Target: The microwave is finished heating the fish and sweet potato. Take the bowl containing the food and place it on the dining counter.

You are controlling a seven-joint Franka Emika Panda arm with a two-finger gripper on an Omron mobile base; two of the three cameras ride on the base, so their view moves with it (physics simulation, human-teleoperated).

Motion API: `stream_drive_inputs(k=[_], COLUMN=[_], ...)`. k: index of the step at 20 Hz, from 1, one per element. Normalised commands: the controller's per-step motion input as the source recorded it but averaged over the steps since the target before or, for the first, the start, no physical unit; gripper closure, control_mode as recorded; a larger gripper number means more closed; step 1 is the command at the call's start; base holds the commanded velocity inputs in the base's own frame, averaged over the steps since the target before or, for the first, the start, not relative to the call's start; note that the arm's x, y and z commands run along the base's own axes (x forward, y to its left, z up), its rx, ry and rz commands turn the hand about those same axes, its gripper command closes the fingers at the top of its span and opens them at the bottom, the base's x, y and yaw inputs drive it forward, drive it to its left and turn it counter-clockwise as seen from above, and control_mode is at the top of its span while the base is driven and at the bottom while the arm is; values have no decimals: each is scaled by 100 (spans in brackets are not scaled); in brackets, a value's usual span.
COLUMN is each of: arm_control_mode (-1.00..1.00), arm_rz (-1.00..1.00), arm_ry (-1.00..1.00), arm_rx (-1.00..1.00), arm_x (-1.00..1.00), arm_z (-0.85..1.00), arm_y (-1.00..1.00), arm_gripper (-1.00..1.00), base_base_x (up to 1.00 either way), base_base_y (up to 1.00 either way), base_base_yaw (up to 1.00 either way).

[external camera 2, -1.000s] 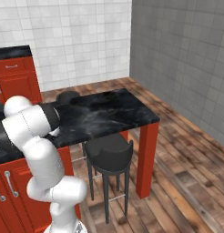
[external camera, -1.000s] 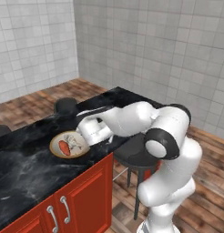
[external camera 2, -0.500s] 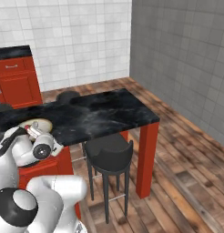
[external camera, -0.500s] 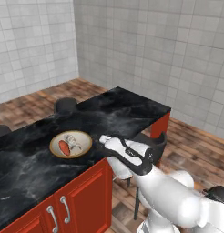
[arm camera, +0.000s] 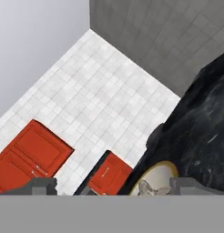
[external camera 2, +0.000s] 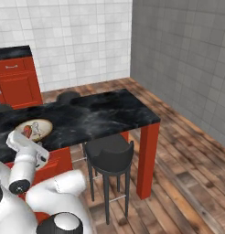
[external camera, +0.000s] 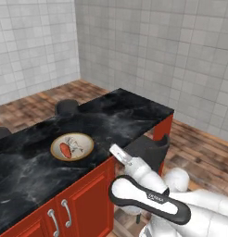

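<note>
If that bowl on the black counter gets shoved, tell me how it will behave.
The bowl looks shallow and wide, so it would probably slide rather than tip. The dining counter looks polished, likely giving little friction. The sweet potato and fish lie loose inside and could shift.

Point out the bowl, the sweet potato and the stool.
bowl (external camera: 86, 141): left base view, tan rim on its right side.
sweet potato (external camera: 65, 149): left base view, middle of the orange-red chunk.
stool (external camera 2: 109, 153): right base view, dark seat top.
</note>
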Motion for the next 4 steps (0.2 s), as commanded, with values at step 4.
stream_drive_inputs(k=[4], arm_control_mode=[-100], arm_rz=[0], arm_ry=[0], arm_rx=[0], arm_x=[-81], arm_z=[100], arm_y=[-13], arm_gripper=[-100], base_base_x=[0], base_base_y=[0], base_base_yaw=[0])
